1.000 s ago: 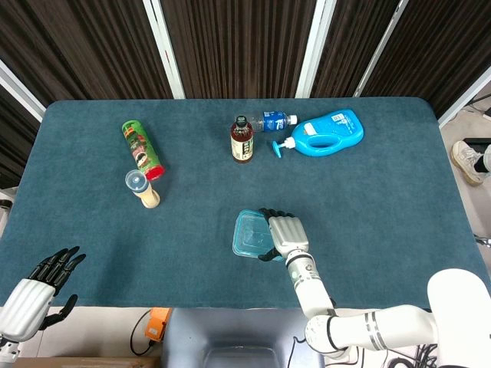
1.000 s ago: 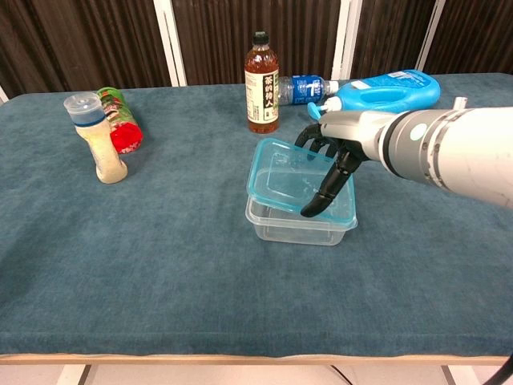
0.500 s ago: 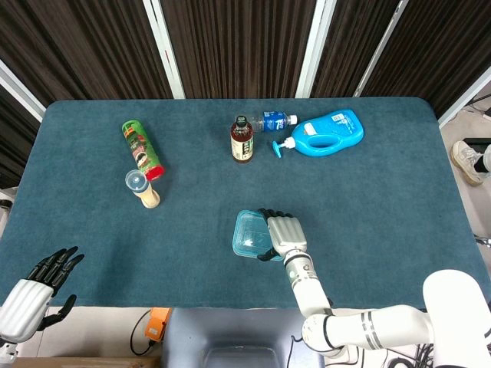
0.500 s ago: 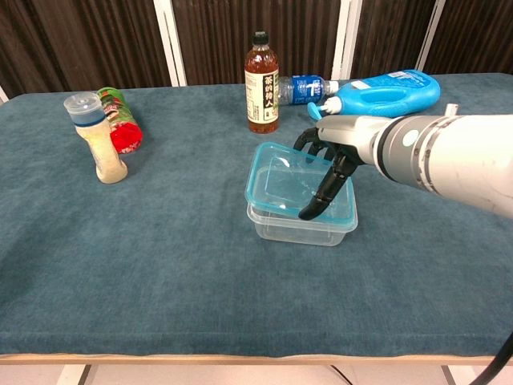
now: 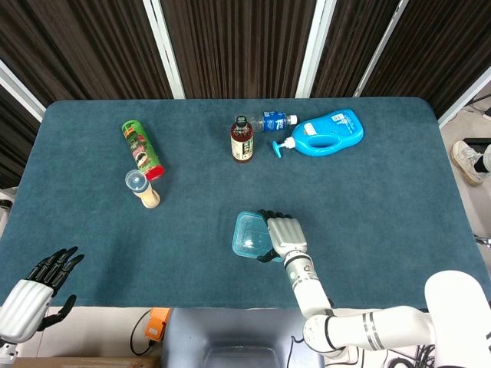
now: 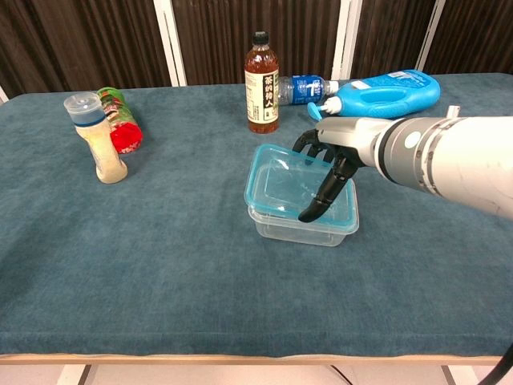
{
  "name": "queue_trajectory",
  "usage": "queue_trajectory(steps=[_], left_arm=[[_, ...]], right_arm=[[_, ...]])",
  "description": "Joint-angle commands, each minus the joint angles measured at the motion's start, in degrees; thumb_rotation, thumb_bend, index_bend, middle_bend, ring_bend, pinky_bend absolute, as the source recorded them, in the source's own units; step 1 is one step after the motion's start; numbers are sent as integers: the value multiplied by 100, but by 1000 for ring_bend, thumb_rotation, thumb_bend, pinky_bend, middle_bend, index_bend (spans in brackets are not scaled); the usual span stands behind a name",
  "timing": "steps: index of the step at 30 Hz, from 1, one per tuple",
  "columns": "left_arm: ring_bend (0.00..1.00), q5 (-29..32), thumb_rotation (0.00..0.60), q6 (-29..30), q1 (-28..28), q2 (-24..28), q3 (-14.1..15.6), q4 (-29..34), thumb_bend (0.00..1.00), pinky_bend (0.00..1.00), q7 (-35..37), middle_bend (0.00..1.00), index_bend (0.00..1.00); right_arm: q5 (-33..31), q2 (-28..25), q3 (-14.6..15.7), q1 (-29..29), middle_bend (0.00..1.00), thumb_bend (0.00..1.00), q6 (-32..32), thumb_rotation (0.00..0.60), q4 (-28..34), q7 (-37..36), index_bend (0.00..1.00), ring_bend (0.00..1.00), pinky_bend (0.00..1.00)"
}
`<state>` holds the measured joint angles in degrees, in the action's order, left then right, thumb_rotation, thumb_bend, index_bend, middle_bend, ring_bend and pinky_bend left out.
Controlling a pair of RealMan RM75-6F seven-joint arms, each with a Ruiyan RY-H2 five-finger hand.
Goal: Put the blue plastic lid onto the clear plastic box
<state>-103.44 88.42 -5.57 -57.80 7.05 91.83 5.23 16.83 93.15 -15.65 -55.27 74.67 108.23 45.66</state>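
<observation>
A: What is seen, taken from the largest thing down?

B: The table (image 6: 160, 265) is spread under everything. Beyond the right hand (image 6: 330, 164), well apart from it, a blue detergent jug (image 6: 385, 91), a water bottle lying flat (image 6: 300, 87) and an upright tea bottle (image 6: 262, 74) are grouped. Far off to that hand's left, a green chip can (image 6: 119, 119) and a seasoning shaker (image 6: 94, 138) are found.

A: And the task's own things?

B: The clear plastic box (image 6: 300, 226) is set directly beneath the right hand. The blue plastic lid (image 6: 280, 186) is laid over it, pinched at its right edge between thumb above and fingers (image 6: 306, 142) curled around the far rim.

A: How much is judged done?

B: The lid has been brought onto the box, but it looks slightly askew rather than pressed home. Seating it squarely and letting go are judged to remain.

A: The other hand?

B: The left hand (image 5: 40, 282) is kept at the table's near edge, well apart, fingers spread, nothing held.
</observation>
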Motion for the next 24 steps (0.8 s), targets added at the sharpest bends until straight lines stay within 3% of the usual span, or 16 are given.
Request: queue_trajectory(steps=[1,24], left_arm=[[0,-2,600,1,1,1,1,0,434,161,1,0,0],[0,-4,600,-29,-10,-12,2,10,434,161,-39,0,0]], right_arm=[[5,-9,-2,6,477,345,3,600,7,1,742,403,498],[139,-53,3,83,477,345,-109,600,-35,-128,740,403,497]])
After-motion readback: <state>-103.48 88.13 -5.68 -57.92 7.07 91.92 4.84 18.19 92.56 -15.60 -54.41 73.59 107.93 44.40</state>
